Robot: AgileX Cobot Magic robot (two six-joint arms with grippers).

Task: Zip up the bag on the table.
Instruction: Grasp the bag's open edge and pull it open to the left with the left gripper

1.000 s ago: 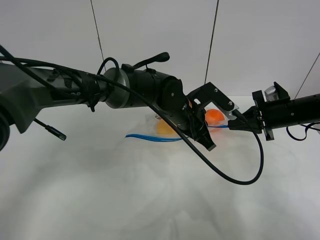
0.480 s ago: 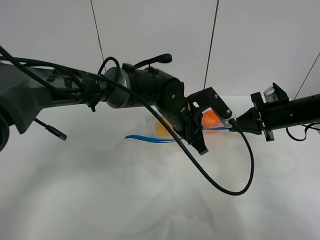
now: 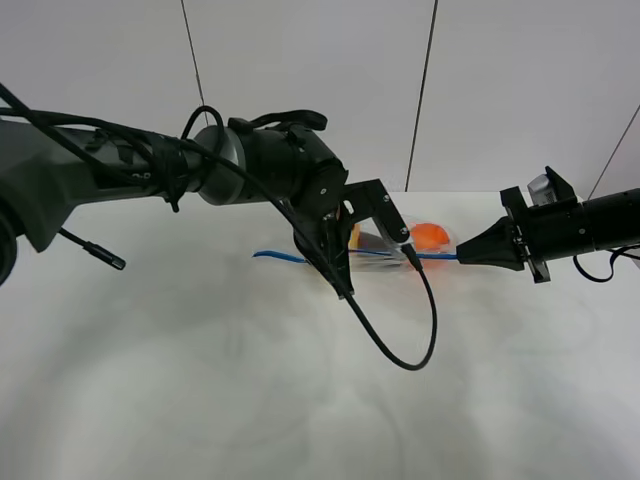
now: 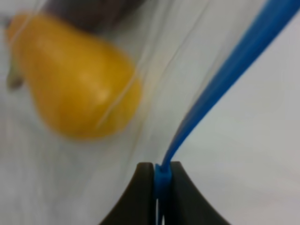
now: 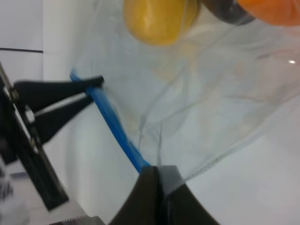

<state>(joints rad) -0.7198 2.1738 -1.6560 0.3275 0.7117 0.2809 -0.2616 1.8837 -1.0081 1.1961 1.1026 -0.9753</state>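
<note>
on the white table (image 3: 180, 390), seen from above, the clear bag (image 3: 390, 243) sits toward the far side between the two arms, with an orange ball (image 3: 430, 236) showing inside. the left gripper (image 3: 340, 280) meets the blue strip (image 3: 287, 258) partway along, and the right gripper (image 3: 463, 256) meets the right end.

from the left wrist, the jaws are pressed together on the strip, with a yellow pear (image 4: 70, 89) blurred behind the plastic.

from the right wrist, that gripper is clamped on the strip's near end, and the strip runs straight to the other gripper's closed tips.
</note>
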